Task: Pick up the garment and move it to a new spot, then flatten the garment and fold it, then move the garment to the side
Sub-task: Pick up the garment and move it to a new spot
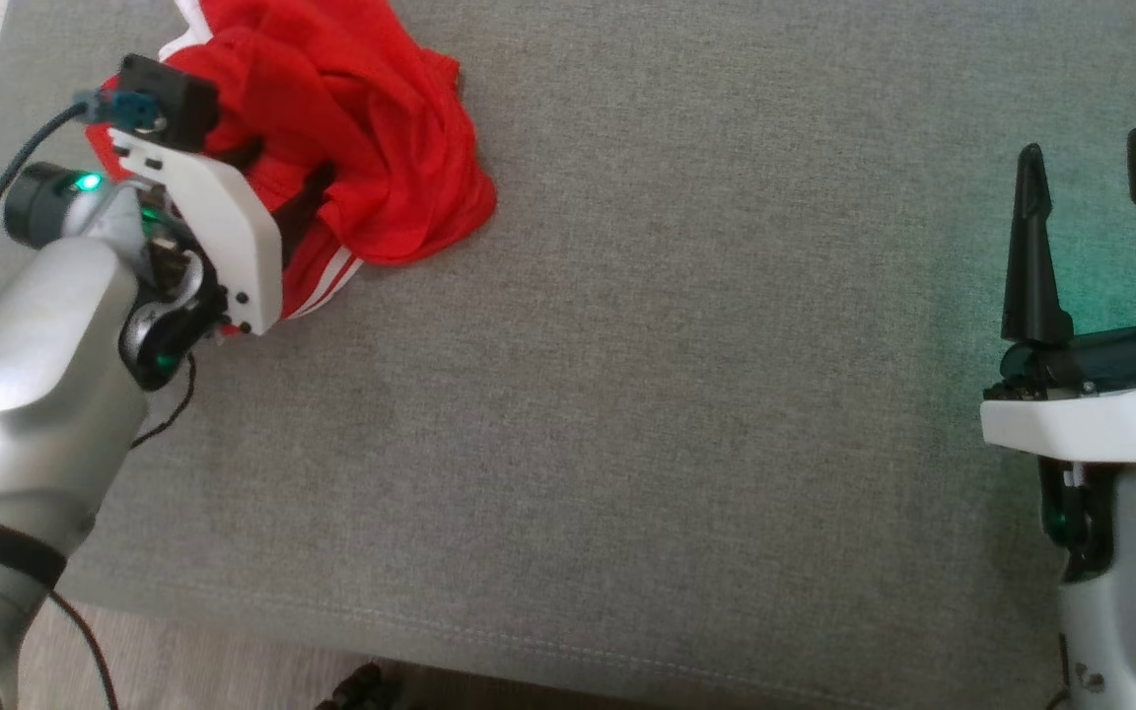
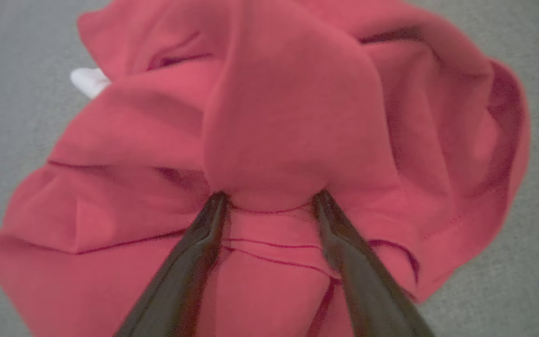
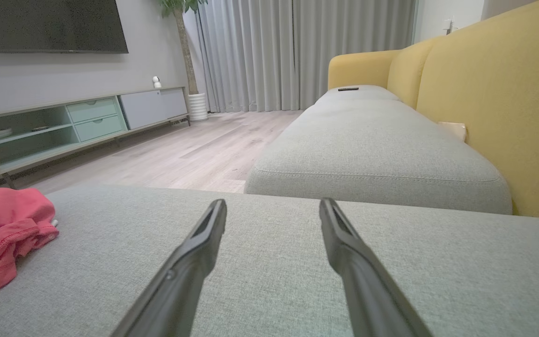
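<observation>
Cushion [image 1: 676, 345]: grey, carrying red garment [image 1: 371, 128] at far-left corner.
Left gripper [image 2: 269, 195]: I'm pressing spread jaws into garment.
Right gripper [image 1: 1085, 141]: I'm hovering by right edge, jaws apart.

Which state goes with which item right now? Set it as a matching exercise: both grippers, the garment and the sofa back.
Column one:
1 left gripper
2 right gripper
3 garment
4 sofa back

Column two:
A crumpled heap at the far left of the grey cushion
B open, above bare cushion
C yellow, upright
D open, straddling a raised red fold

Pairs: 1-D, 2-B, 3-A, 4-C
</observation>
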{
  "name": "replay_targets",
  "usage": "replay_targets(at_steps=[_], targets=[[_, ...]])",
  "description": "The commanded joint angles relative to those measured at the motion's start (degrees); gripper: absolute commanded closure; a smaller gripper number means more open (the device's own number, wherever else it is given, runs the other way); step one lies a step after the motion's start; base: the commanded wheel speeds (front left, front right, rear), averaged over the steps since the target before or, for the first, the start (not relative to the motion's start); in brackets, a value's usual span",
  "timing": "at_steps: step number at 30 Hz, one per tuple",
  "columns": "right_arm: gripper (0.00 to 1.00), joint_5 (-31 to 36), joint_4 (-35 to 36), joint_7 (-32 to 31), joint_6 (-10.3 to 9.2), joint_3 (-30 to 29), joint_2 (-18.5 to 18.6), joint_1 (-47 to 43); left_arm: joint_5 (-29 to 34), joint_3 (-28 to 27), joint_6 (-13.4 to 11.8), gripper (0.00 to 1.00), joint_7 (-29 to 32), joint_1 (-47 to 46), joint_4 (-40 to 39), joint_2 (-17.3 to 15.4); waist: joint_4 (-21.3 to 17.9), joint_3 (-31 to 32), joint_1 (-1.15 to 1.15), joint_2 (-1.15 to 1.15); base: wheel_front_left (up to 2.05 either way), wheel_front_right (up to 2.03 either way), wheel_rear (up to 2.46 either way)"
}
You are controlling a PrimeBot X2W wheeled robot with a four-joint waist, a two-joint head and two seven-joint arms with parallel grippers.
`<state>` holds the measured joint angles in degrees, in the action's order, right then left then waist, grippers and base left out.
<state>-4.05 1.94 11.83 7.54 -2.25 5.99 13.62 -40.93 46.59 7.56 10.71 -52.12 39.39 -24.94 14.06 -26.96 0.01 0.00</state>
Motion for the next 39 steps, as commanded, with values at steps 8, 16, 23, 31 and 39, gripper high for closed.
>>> replay_targets(at_steps=[8, 16, 23, 31, 39], targets=[[0.00, 0.45, 1.86, -0.30, -0.05, 1.16, 0.07, 0.86, -6.79, 3.29, -0.08, 1.00, -7.99, -4.36, -0.19, -4.76, 0.24, 1.27, -0.01, 0.00, 0.00, 0.00, 0.00], [0.00, -0.13, -0.76, 0.79, -0.05, 1.85, -1.21, 0.05, -8.70, 1.15, -0.08, 1.00, -21.58, -5.29, 2.13, -4.83, 0.32, 7.06, -0.01, 0.00, 0.00, 0.00, 0.00], [0.00, -1.16, -3.91, 2.13, -0.05, 1.73, -2.42, -1.87, -5.97, -1.42, -1.99, 1.00, -25.42, -4.78, -2.52, -5.57, -0.34, 14.04, -0.01, 0.00, 0.00, 0.00, 0.00], [0.00, -2.17, -5.64, 2.83, -0.05, 2.32, -3.01, -3.21, -3.87, -2.91, -7.44, 1.00, -25.66, -1.02, -11.93, -4.54, -2.68, 18.82, -0.01, 0.00, 0.00, 0.00, 0.00], [0.00, -4.14, -5.61, 3.09, -0.05, 3.47, -3.10, -2.83, -2.12, 0.42, -13.31, 1.00, -22.69, 1.54, -19.91, -0.34, -8.55, 19.76, -0.01, 0.00, 0.00, 0.00, 0.00]])
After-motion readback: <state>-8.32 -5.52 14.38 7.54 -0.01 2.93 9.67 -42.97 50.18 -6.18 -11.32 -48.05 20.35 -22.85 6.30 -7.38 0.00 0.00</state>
